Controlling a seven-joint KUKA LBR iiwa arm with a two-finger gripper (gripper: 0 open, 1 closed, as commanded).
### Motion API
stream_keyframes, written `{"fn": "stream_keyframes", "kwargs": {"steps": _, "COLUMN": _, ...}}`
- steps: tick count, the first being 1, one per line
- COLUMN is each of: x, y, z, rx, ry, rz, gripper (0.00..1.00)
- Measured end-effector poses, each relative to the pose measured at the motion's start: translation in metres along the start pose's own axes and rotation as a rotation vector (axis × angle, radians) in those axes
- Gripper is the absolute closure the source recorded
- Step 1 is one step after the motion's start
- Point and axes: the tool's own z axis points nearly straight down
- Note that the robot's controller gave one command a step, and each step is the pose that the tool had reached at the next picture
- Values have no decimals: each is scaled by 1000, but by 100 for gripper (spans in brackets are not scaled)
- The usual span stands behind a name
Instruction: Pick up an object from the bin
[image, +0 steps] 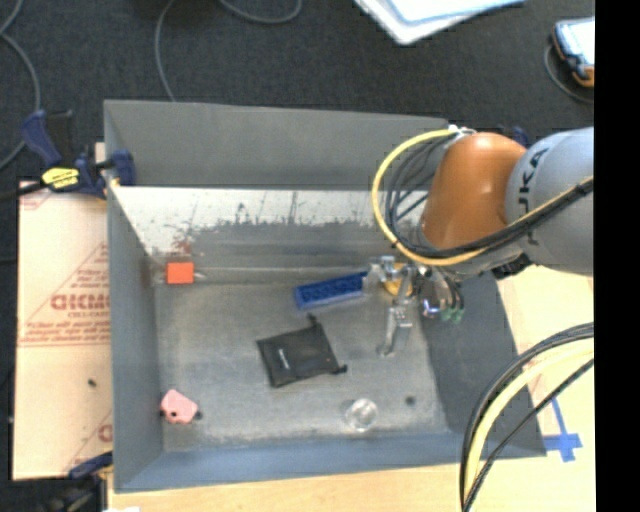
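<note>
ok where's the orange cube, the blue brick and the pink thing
orange cube (179, 272), camera view, middle of its top face
blue brick (330, 290), camera view, middle of its long top
pink thing (178, 407), camera view, centre of its body

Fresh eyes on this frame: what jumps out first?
The arm's orange wrist cover dominates the view's right side, its gripper down in the bin just right of a blue block and a flat black pouch. Next come the orange cube by the back wall at left and a pink piece in the near-left corner.
</note>
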Motion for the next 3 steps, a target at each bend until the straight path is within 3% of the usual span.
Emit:
{"fn": "stream_keyframes", "kwargs": {"steps": 1, "x": -2, "y": 0, "z": -5, "rx": 1, "ry": -8, "rz": -2, "gripper": 0}}
{"fn": "stream_keyframes", "kwargs": {"steps": 2, "x": -17, "y": 54, "z": 62, "rx": -1, "ry": -8, "rz": -40, "gripper": 0}}
{"fn": "stream_keyframes", "kwargs": {"steps": 3, "x": -43, "y": 53, "z": 59, "rx": 3, "ry": -12, "rz": -223, "gripper": 0}}
